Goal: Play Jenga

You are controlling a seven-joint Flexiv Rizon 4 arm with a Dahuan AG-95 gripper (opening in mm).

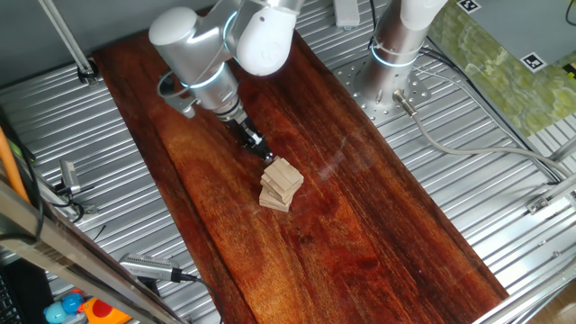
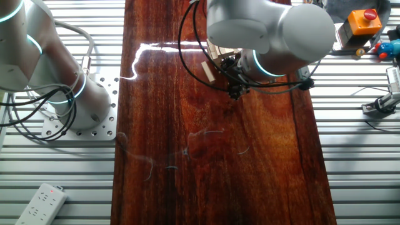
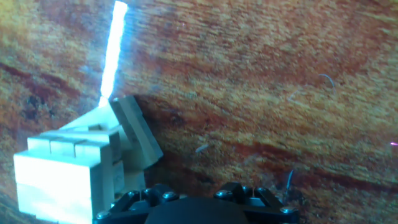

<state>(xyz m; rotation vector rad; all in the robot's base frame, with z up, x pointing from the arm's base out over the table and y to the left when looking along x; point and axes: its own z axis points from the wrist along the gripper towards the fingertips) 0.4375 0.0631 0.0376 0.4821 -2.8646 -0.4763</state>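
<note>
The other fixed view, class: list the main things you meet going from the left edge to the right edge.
White power strip → silver perforated metal base plate → dark red-brown wooden board → pale tan wooden Jenga block → orange box with a red button → small blue toy figure.

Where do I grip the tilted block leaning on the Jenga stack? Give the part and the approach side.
Grip the tilted block at its upper free end, probably across the two broad faces: that end pokes clear, while the lower part sits against the Jenga stack. Come from the bare table side, right of the stack in the hand view.
</note>
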